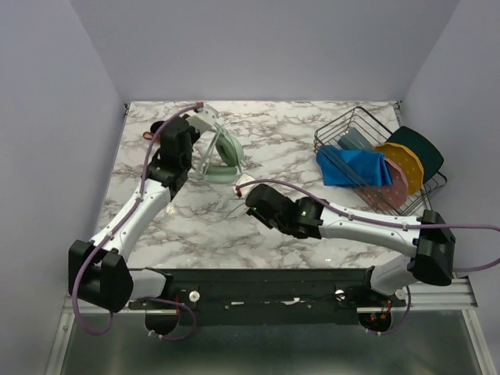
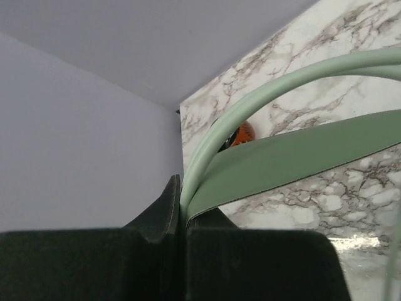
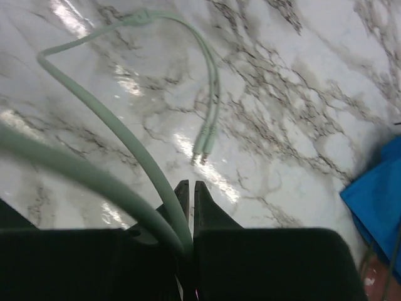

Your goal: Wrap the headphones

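The pale mint-green headphones (image 1: 223, 152) hang from my left gripper above the marble table at the back left, cups down and headband up. My left gripper (image 1: 205, 119) is shut on the headband; in the left wrist view the green band (image 2: 282, 157) and its pale tube run out from between the closed jaws of the left gripper (image 2: 182, 210). My right gripper (image 1: 251, 197) is low over the table's middle, shut on the thin pale-green cable (image 3: 125, 144), which loops across the marble from the right gripper (image 3: 191, 191). The cable's two plug ends (image 3: 203, 147) lie just beyond the fingertips.
A wire dish rack (image 1: 351, 129) at the back right holds a blue cloth (image 1: 355, 166), a yellow plate (image 1: 406, 168) and a dark green plate (image 1: 422, 148). A small red-orange object (image 1: 147, 134) lies near the back left corner. Grey walls enclose the table.
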Controlling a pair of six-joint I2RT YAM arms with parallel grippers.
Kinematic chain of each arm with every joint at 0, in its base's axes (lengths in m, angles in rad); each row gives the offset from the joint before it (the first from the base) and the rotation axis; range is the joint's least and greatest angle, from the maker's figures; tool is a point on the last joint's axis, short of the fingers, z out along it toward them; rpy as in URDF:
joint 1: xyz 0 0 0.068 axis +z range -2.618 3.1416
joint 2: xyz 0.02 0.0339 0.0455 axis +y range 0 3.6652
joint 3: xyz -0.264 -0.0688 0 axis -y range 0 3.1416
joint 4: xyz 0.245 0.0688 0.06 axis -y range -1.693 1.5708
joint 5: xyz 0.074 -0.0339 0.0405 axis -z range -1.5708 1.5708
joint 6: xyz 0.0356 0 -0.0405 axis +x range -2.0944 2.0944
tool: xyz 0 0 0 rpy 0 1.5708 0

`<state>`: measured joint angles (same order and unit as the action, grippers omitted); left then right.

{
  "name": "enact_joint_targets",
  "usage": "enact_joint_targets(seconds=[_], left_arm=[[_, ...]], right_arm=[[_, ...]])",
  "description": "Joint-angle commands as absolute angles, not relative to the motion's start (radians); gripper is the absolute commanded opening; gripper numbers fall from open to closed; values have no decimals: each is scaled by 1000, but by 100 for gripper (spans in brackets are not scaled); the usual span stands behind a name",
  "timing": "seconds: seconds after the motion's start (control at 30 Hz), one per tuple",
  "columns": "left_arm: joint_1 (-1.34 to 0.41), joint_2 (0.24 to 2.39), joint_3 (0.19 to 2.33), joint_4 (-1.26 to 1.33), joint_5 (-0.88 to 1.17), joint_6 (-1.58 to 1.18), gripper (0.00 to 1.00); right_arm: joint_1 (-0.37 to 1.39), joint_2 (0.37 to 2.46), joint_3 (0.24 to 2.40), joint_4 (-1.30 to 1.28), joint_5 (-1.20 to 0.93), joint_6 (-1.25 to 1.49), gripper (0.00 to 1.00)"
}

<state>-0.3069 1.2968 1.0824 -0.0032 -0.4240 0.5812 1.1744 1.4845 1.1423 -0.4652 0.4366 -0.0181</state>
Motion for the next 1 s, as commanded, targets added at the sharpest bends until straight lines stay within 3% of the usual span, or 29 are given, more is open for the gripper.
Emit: enact_joint_targets(seconds=[0.0, 0.13, 0.23, 0.6, 0.77, 0.83, 0.97], left_arm=[[-373, 1177, 948, 210, -387, 869, 0], [-436, 1103, 887, 119, -331, 922, 0], [-446, 1095, 920, -94, -261, 830, 0], [-537, 1057, 1011, -420, -187, 721, 0], [-548, 1042, 1006, -393, -279, 762, 0], [-551, 1048, 971, -251, -432, 816, 0], [-552, 1060, 899, -42, -586, 978, 0]], right_arm=[[1088, 1396, 1193, -612, 555, -64, 1], [1017, 1384, 1206, -575, 525, -174, 1], [953, 1408, 1224, -532, 503, -247, 1], [750, 1580, 1429, -446, 524, -426, 1], [721, 1657, 1465, -423, 642, -521, 1], [721, 1652, 1454, -423, 643, -514, 1], [722, 1569, 1402, -468, 470, -436, 1]])
